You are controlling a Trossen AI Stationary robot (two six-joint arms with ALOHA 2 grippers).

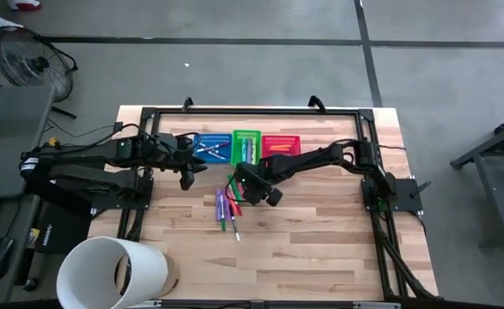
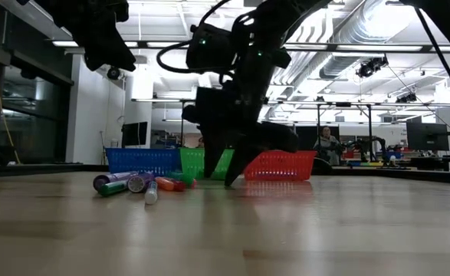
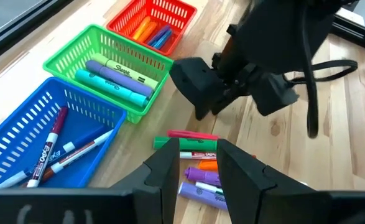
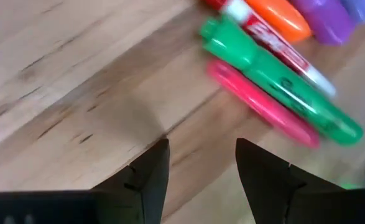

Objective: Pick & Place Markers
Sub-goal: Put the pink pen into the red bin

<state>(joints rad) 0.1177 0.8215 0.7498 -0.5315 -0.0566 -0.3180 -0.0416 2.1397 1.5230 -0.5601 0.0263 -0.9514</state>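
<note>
The right claw (image 4: 198,171) hangs parted and empty over the tabletop (image 4: 70,74), the pink marker (image 4: 263,106) just ahead. Reaching step, I'd say; next it must straddle that marker and clench. The left claw (image 3: 194,165) waits released, holding nothing.

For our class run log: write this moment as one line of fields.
right gripper: open, empty, low beside loose markers | left gripper: open, empty, raised by blue basket | step: approaching pick

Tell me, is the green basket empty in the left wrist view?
No. The green basket holds several markers, among them a purple, a light green and a teal one lying side by side.
</note>
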